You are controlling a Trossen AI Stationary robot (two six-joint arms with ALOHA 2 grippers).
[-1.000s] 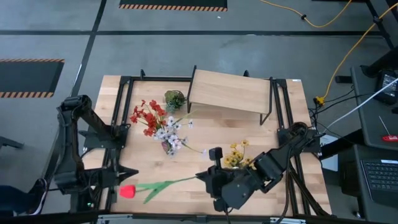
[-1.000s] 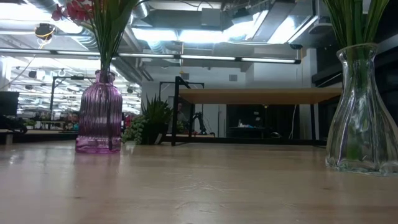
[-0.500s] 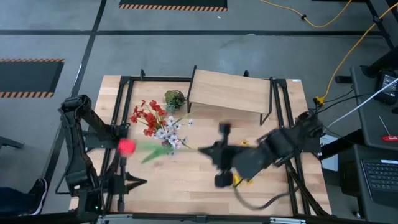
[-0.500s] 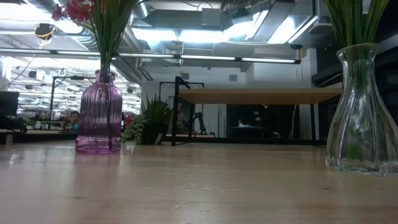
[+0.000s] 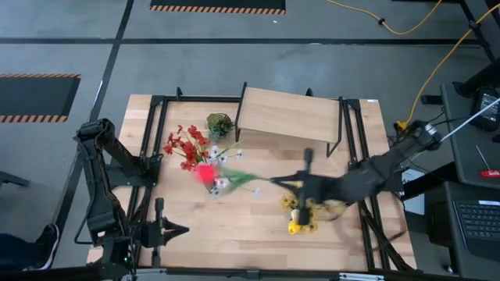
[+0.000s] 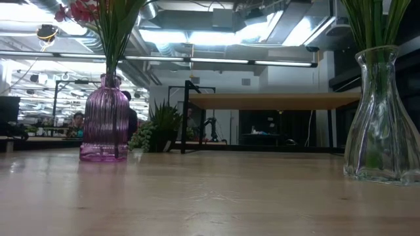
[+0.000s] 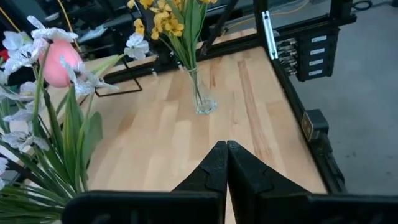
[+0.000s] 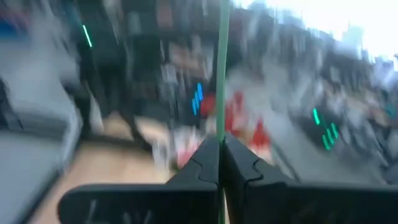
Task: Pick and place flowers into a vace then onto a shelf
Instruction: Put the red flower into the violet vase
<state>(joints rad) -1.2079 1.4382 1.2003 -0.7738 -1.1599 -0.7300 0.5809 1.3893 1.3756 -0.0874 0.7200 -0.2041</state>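
The right gripper [image 5: 275, 181] is pinching shut the green stem of a red tulip bud [image 5: 205, 172] — the bud is lying at its nine o'clock.

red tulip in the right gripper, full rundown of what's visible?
The red tulip is an artificial flower: a rounded pink-red bud on a thin green stem with long green leaves. The right gripper is shut on the stem's far end, holding it roughly level above the table. In the high view its bud overlaps the white blossoms; whether they touch cannot be told. The right wrist view shows the stem running out from between the closed fingers.
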